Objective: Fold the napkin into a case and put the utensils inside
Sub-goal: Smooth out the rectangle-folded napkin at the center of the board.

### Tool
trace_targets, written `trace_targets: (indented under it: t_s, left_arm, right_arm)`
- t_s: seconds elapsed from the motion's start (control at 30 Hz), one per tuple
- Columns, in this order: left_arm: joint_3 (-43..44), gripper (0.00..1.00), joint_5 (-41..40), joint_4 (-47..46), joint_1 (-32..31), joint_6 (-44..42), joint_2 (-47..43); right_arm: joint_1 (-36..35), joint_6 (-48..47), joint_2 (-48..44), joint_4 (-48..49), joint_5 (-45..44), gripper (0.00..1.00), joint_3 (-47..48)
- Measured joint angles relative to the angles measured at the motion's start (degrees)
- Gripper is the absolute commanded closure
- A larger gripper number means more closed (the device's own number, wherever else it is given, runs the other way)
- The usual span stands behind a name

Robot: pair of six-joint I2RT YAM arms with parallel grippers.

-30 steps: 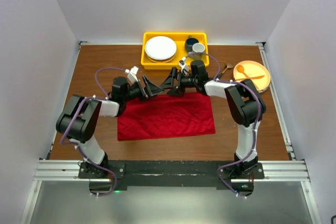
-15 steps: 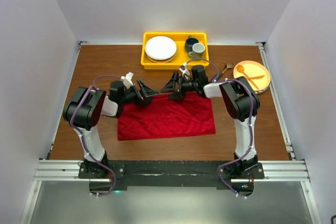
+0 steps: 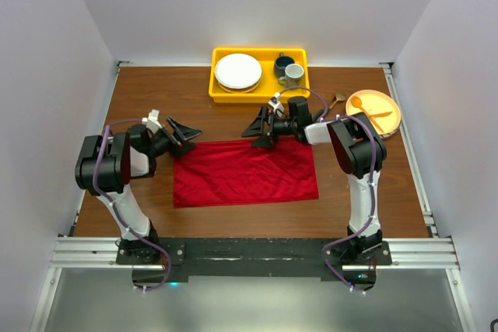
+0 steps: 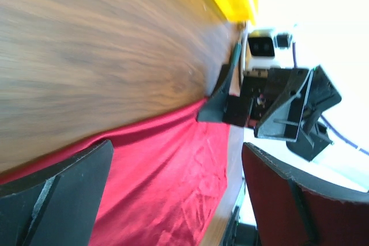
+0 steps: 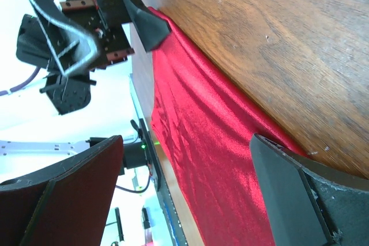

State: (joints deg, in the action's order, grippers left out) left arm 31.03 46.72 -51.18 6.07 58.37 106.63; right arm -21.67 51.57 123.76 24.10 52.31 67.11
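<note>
With the left gripper (image 3: pixel 182 131) and right gripper (image 3: pixel 257 131) spread wide (both empty) at the napkin's (image 3: pixel 245 172) far edge, slippery cloth could escape a shallow pinch.

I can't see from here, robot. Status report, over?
Left gripper and right gripper open, at far edge of the napkin. Lies flat, no case yet. Spoon on orange plate; nothing blocking.

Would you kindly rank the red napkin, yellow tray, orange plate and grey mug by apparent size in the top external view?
Largest to smallest:
1. red napkin
2. yellow tray
3. orange plate
4. grey mug
No two look alike in size.
</note>
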Motion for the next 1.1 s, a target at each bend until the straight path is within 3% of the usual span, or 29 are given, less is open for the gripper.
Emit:
trace_targets:
  t_s: [0.3, 0.5, 0.63, 0.9, 1.1]
  left_arm:
    - [-0.52, 0.00, 5.68, 0.76, 6.47, -3.52, -0.83]
    - [-1.70, 0.00, 7.26, 5.73, 5.51, -4.83, -10.71]
    - [-2.01, 0.00, 6.12, 3.67, 2.60, -3.19, -15.93]
    - [-2.67, 0.00, 0.15, 1.57, -0.96, 1.14, -8.33]
    - [-2.51, 0.00, -3.13, 2.86, -0.87, 0.98, -4.07]
  right_arm:
    - [0.26, -0.02, 0.02, 0.39, 0.74, 0.02, -0.13]
    - [-0.94, 4.15, -3.21, 1.75, -0.87, 0.02, -2.97]
    - [-4.22, 8.92, -6.16, 5.75, -2.93, 0.02, -2.89]
    - [-11.15, 18.60, 0.11, 16.70, -6.21, 0.02, 2.78]
    - [-11.28, 23.23, 7.45, 19.74, -8.72, 0.02, 3.61]
